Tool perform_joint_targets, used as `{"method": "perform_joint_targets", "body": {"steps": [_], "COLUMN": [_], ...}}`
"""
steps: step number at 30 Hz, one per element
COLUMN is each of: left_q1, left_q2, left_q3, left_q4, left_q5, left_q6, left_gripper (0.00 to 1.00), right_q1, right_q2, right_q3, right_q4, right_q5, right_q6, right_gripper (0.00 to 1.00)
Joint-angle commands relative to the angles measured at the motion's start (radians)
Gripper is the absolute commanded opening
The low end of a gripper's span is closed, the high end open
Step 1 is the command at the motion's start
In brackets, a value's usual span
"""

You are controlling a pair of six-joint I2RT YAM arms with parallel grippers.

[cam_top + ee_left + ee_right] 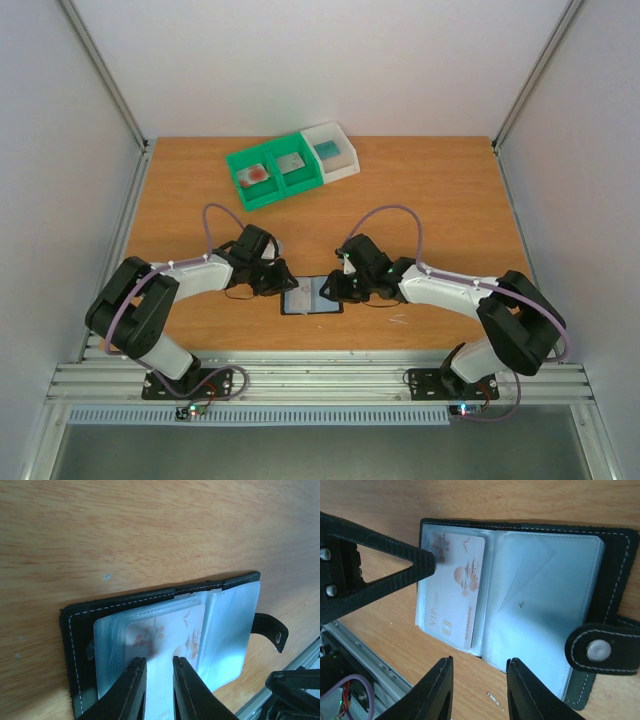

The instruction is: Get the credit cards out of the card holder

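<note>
The card holder (312,296) lies open on the table between the two arms, black outside with grey-blue pockets (545,590) and a clasp tab (600,647). A whitish credit card (455,590) with a red blotch lies on its left half, partly out of the pocket. My left gripper (160,662) has its jaws only narrowly apart, both tips resting on the face of that card (165,630). My right gripper (479,664) is open over the holder's near edge, with nothing between its fingers. In the top view, both grippers (283,287) (328,290) meet at the holder.
A green bin (275,175) and a white bin (333,150) stand at the back of the table. The green one holds a card with a red blotch (255,175). The table's metal front rail (365,655) runs close by the holder.
</note>
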Motion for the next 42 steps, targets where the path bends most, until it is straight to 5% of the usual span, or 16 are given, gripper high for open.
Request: {"method": "perform_joint_targets", "body": {"steps": [1, 20, 42], "left_q1": [-0.006, -0.006, -0.008], "left_q2": [-0.018, -0.015, -0.155], "left_q3": [-0.021, -0.071, -0.052], "left_q4": [0.005, 0.047, -0.061], "left_q5": [-0.015, 0.000, -0.032], "left_q6": [0.009, 0.008, -0.001], "left_gripper": [0.17, 0.12, 0.26], "right_q1": [0.008, 0.008, 0.009], "right_q2": [0.036, 0.195, 0.216], "right_q3": [0.033, 0.071, 0.067], "right_q4": [0.067, 0.152, 0.163], "right_q5": [0.003, -0.023, -0.020], "right_q6": [0.008, 0.022, 0.029], "right_gripper": [0.31, 0.26, 0.26]}}
